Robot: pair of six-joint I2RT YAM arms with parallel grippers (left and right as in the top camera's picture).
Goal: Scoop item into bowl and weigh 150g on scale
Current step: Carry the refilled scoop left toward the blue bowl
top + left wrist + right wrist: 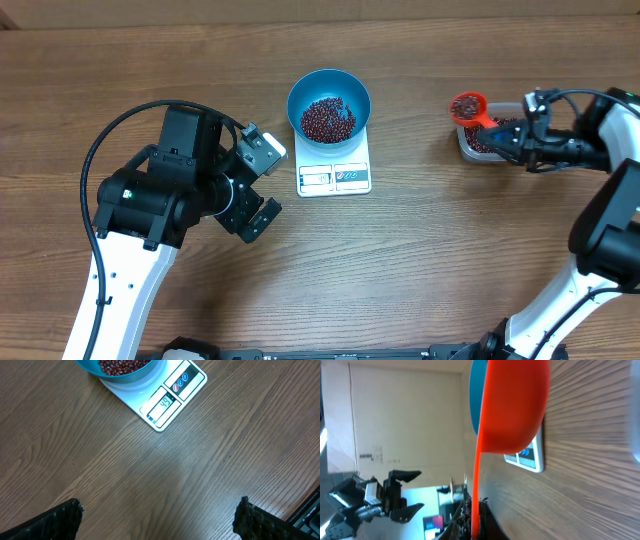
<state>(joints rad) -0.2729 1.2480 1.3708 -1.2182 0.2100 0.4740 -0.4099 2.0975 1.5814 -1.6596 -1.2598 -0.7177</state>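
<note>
Overhead: the deep, round bright-blue bowl sits on the flat white square scale, holding a shallow heap of small glossy red-brown beans; far right, the right gripper is clenched on a heaped orange-red plastic scoop by the clear tub; the left gripper stands released, left of the scale.

Left wrist: the display seems to show two digits; more scooping is likely left.

Right wrist: the scoop's smooth underside hangs before the wood-grain table.

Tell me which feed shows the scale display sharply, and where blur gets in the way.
Left wrist: the scale is sharp and evenly lit, digits legible. Overhead: the display is too small to read. Right wrist: the scoop looms soft and close, covering part of the panel; the table is smeared.
</note>
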